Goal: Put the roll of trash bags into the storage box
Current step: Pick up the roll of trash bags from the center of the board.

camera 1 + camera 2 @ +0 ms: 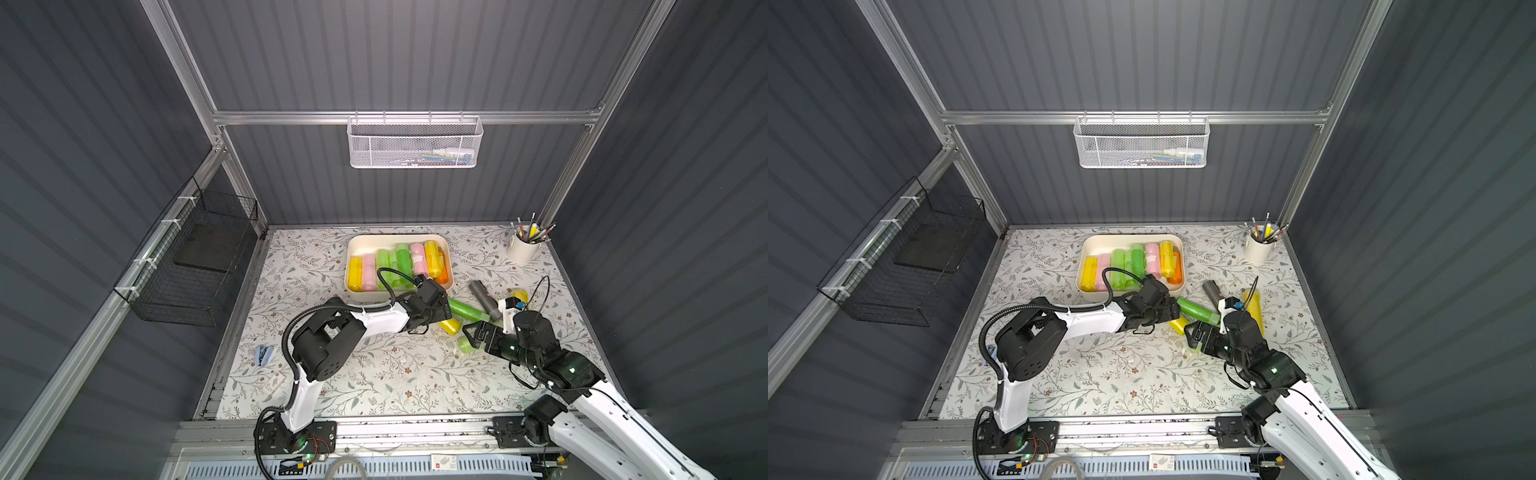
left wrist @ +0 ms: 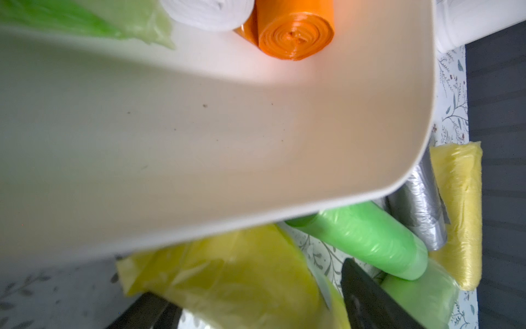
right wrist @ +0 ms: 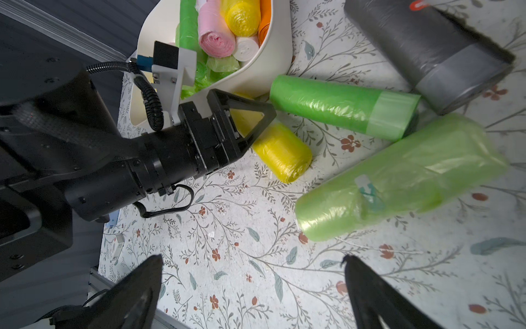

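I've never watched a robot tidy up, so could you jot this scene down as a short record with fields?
storage box: cream, shallow, partly filled
stored rolls: yellow, pink, green, orange and white, lying inside the box
loose rolls: yellow roll, green roll, pale green roll, grey roll, second yellow roll
left tool: straddles the yellow roll beside the box; grip unclear
right tool: open, empty, near the pale green roll
pen cup: far right corner
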Motion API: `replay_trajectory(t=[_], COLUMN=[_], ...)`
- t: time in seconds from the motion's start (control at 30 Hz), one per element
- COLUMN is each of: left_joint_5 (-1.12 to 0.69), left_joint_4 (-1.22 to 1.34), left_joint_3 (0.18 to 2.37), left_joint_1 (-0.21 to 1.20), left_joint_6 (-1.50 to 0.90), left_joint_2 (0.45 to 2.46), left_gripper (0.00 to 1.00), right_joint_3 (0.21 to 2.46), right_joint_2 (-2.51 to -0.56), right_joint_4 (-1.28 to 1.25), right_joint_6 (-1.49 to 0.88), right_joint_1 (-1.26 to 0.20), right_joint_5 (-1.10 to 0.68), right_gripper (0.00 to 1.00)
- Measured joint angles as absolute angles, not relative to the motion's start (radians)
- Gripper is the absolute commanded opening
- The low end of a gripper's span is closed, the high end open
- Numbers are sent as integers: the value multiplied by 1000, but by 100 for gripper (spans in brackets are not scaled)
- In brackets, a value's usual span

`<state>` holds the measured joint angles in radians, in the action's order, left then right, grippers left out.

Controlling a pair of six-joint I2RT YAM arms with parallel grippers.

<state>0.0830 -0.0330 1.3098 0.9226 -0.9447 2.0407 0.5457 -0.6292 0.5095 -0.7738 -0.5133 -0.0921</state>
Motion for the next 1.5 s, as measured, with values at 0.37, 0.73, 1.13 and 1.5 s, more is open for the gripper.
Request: replay_trajectory(t=[0.37, 0.73, 1.13, 1.5], left_joint_5=[84, 119, 184, 187], left_joint_4=[-92, -241, -393, -411], left_joint_3=[1357, 1400, 1420, 1420], left_joint_1=[923, 925, 925, 921], left_joint_6=[-927, -839, -743, -728], left_joint_2=[2064, 2064, 2057, 2057], left_gripper=[81, 81, 76, 60], right_joint_3=[554, 558, 558, 558], right_joint_2=[-628, -598, -604, -655], right_joint_4=[554, 559, 556, 538], right_joint_6=[-752, -751, -751, -752], right_joint_1=[-513, -513, -513, -513], right_joint_5=[-64, -59, -57, -76], right_gripper=[99, 99, 99, 99])
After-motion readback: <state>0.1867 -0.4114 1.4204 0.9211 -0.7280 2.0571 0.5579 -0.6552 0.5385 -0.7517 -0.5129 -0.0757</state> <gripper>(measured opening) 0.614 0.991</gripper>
